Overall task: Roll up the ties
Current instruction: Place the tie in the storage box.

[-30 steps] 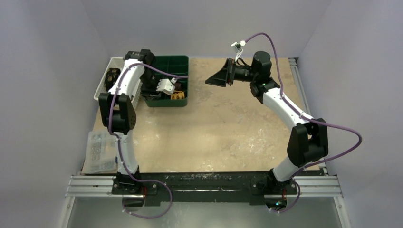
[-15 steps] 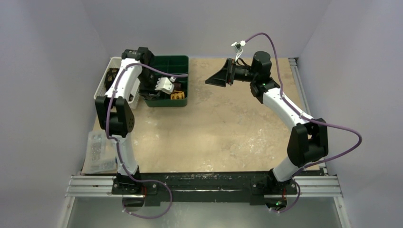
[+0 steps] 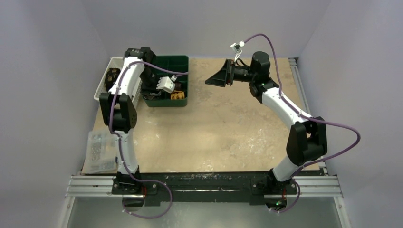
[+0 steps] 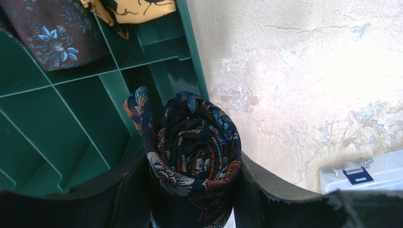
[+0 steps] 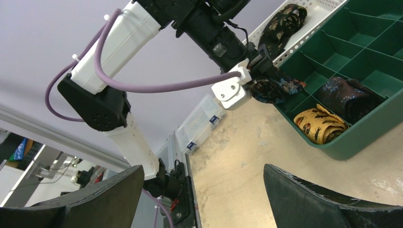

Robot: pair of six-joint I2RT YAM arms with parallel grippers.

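My left gripper (image 4: 192, 187) clamps the rolled navy tie (image 4: 197, 142) by the green tray (image 4: 71, 109)'s edge wall, possibly over a compartment. 2 compartments hold a yellow tie (image 4: 142, 7) and a brown tie (image 4: 52, 33). My right gripper (image 5: 204, 185) gapes wide, holding nothing.

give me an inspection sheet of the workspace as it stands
surface: table beige with pale blotches, middle bare
job's things: rolled navy tie held at the green divider tray, by its wall; yellow tie and brown tie in tray compartments; black-and-gold tie in white basket
clutter: clear organiser box at left edge
grippers: left gripper fingers closed on the roll; right gripper open, empty, raised
cables: purple cables run along both arms, clear of the ties
surroundings: plain walls; metal rail at near edge
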